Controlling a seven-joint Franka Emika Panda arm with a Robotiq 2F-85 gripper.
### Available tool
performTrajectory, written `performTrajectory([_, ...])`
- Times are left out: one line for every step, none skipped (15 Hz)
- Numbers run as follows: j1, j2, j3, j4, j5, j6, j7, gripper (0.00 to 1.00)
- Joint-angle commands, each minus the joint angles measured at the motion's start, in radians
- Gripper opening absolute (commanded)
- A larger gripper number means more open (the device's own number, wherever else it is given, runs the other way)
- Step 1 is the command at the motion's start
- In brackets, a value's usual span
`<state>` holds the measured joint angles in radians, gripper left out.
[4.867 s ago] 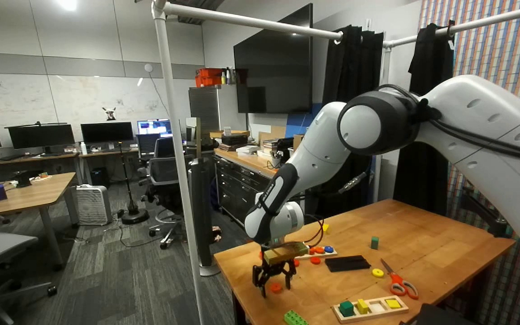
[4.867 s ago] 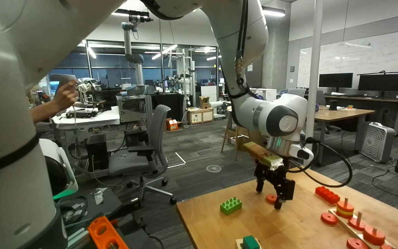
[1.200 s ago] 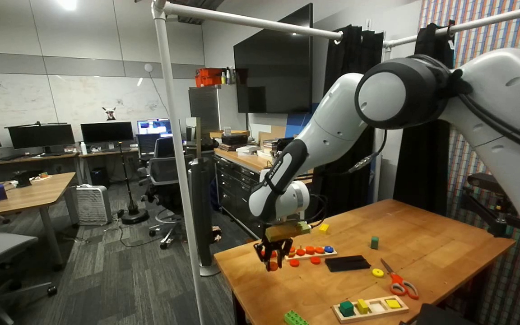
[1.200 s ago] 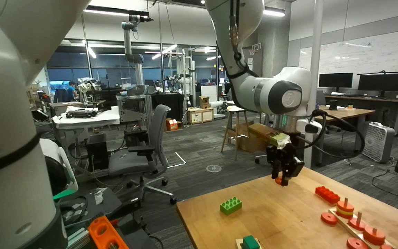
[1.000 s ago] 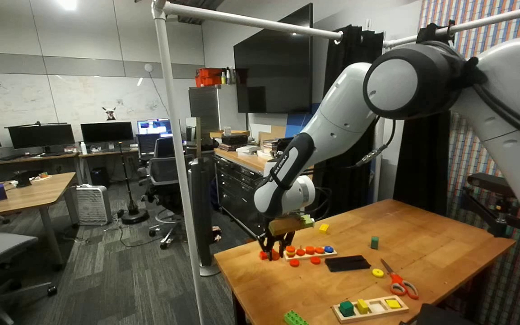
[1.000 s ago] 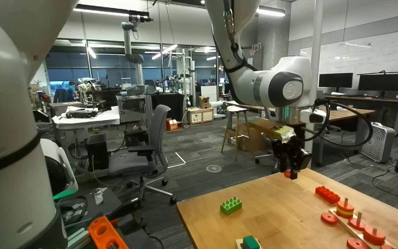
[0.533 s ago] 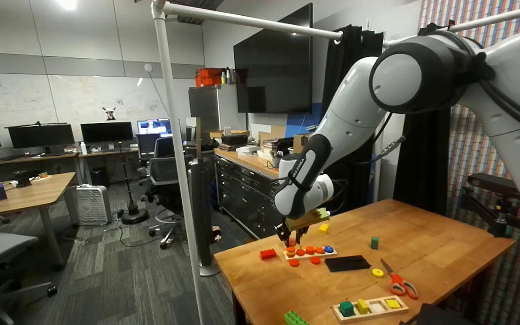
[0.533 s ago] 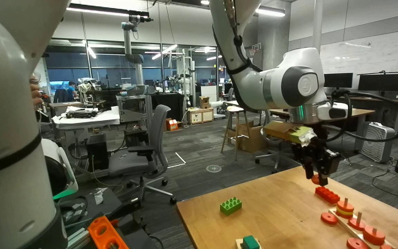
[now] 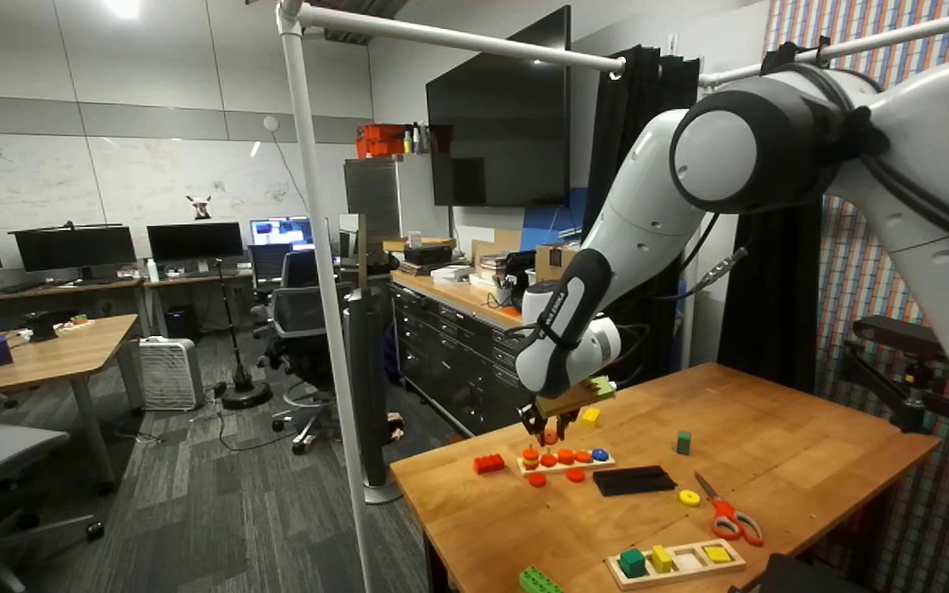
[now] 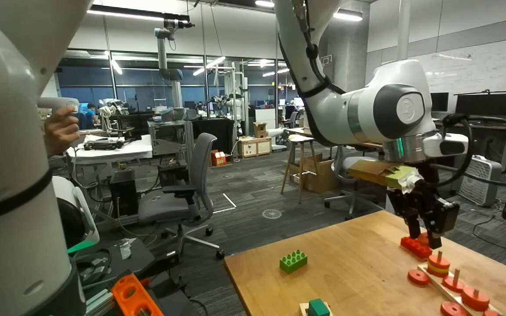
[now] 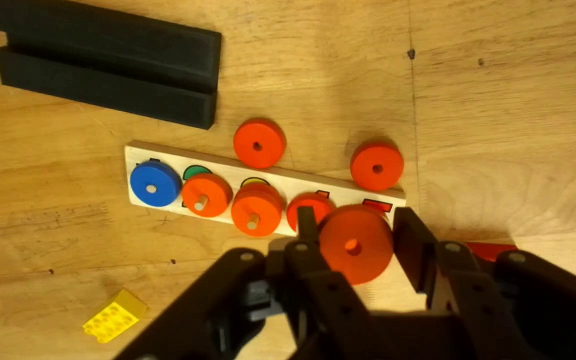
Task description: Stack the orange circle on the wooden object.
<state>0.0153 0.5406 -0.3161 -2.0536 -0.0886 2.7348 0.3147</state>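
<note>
Disc point(image 11: 368, 255), already lifted and gripped by the end effector point(image 11: 356, 227), lower centre of the wrist view, with stacking on the wooden board point(image 11: 290, 189), mid-frame, apparently to go.

You have what looks like a robotics lab, part office: your robot arm point(image 9: 638, 221) reaches over a wooden table point(image 9: 738, 420), another robot arm point(image 10: 171, 73) shows before glass panes point(image 10: 88, 72), and you also see a scribbled whiteboard point(image 9: 21, 185), desks point(image 9: 104, 286) with monitors point(image 9: 194, 240), a wheeled office chair point(image 10: 201, 173) and black drawers point(image 9: 437, 342)
</note>
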Motion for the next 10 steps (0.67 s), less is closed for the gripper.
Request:
performTrajectory([-0.022,0.042,0.008,0.060,0.005,-0.025,0.009,0.18])
performTrajectory([-0.031,0.051,0.013,0.068,0.011,-0.029,0.004,0.18])
performTrajectory([-0.040,0.061,0.015,0.078,0.015,-0.034,0.001,0.18])
performTrajectory([-0.046,0.071,0.015,0.087,0.017,-0.038,0.000,0.18])
performTrajectory([-0.054,0.081,0.017,0.097,0.019,-0.045,-0.001,0.18])
performTrajectory([-0.061,0.091,0.018,0.111,0.021,-0.054,-0.003,0.18])
performTrajectory([-0.067,0.101,0.019,0.124,0.022,-0.059,-0.004,0.18])
performTrajectory([-0.075,0.112,0.022,0.143,0.025,-0.073,-0.006,0.18])
performTrajectory([-0.081,0.121,0.026,0.160,0.027,-0.084,-0.009,0.18])
performTrajectory([-0.085,0.132,0.027,0.178,0.028,-0.094,-0.009,0.18])
